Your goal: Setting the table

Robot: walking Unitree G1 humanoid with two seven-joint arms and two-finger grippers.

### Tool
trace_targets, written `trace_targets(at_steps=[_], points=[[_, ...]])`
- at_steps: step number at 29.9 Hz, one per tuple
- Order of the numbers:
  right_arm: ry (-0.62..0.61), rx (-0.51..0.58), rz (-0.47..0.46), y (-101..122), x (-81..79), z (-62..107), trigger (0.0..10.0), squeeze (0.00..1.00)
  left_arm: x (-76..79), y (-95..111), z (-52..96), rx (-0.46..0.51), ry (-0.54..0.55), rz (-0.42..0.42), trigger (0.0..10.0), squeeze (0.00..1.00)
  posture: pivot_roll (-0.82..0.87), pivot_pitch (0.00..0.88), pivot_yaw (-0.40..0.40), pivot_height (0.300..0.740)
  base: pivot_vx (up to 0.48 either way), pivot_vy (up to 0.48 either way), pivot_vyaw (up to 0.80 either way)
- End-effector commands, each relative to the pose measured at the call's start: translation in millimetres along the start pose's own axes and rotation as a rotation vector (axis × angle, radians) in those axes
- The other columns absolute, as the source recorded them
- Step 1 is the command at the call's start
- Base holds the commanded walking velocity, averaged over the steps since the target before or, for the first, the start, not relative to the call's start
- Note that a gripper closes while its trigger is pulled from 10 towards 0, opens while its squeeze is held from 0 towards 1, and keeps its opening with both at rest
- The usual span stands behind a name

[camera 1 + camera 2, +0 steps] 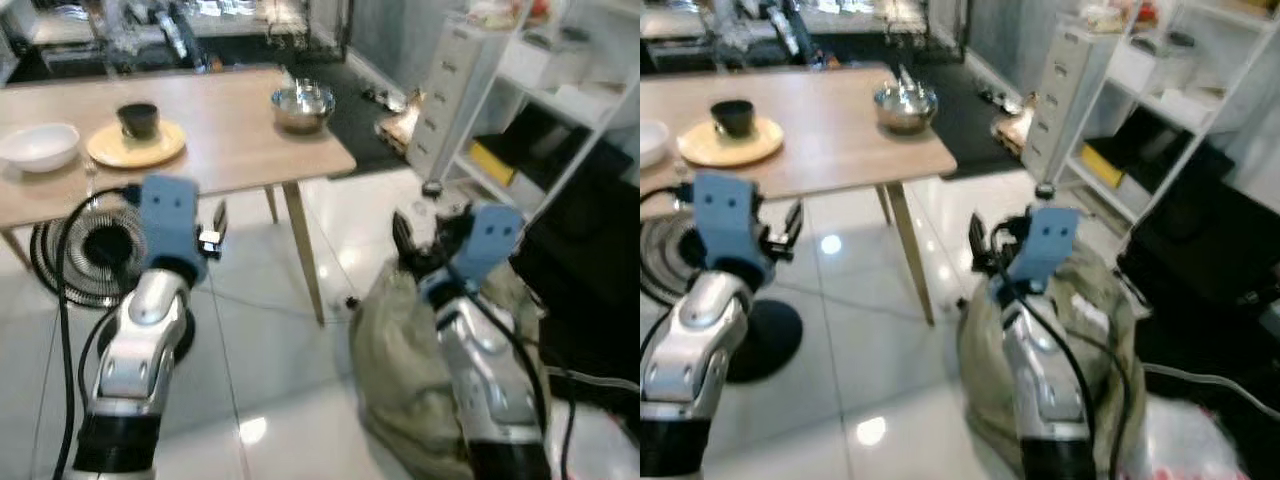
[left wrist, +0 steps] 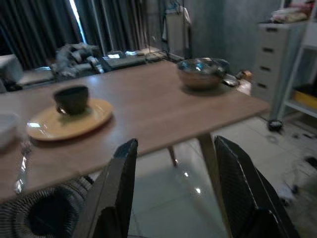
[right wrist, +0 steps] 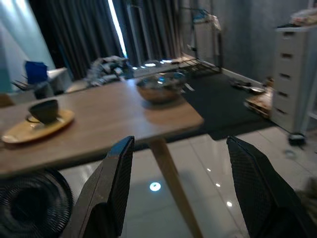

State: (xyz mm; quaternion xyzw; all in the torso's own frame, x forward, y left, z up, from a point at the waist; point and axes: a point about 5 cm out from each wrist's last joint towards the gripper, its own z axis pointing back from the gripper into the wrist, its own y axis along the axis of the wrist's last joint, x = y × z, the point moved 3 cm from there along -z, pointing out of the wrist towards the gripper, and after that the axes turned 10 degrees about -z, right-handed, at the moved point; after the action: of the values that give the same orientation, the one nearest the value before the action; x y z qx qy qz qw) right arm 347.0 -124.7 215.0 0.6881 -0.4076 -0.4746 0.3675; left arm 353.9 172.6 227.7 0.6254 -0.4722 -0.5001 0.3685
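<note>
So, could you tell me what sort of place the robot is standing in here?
Probably a lived-in home, a dining corner of a living area. A wooden table carries a yellow plate with a dark cup, a white bowl and a metal bowl; a floor fan stands underneath, and grey drawers stand nearby.

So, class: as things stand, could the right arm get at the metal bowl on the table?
Probably not yet: the right gripper hangs off the table's corner, well short of the metal bowl. Nothing blocks it.
</note>
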Motion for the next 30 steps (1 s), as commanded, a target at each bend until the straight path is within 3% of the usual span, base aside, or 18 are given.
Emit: trace_targets(at_steps=[1, 12, 30], points=[[0.059, -0.019, 0.0, -4, -12.6, -1.4, 10.0, 0.0, -4.4, -3, 1.3, -0.01, 0.016, -0.014, 10.0, 0.0, 0.01, 0.0, 0.062, 0.74, 0.48, 0.0, 0.0], [0.123, -0.037, -0.012, -8, -26.1, -3.8, 10.0, 0.0, -5.5, -3, 1.2, -0.008, 0.02, -0.018, 10.0, 0.0, 0.02, 0.0, 0.06, 0.74, 0.48, 0.0, 0.0], [0.127, -0.038, 0.001, -9, -26.8, -5.5, 10.0, 0.0, -5.1, -2, 0.1, -0.006, 0.02, -0.019, 10.0, 0.0, 0.02, 0.0, 0.06, 0.74, 0.48, 0.0, 0.0]])
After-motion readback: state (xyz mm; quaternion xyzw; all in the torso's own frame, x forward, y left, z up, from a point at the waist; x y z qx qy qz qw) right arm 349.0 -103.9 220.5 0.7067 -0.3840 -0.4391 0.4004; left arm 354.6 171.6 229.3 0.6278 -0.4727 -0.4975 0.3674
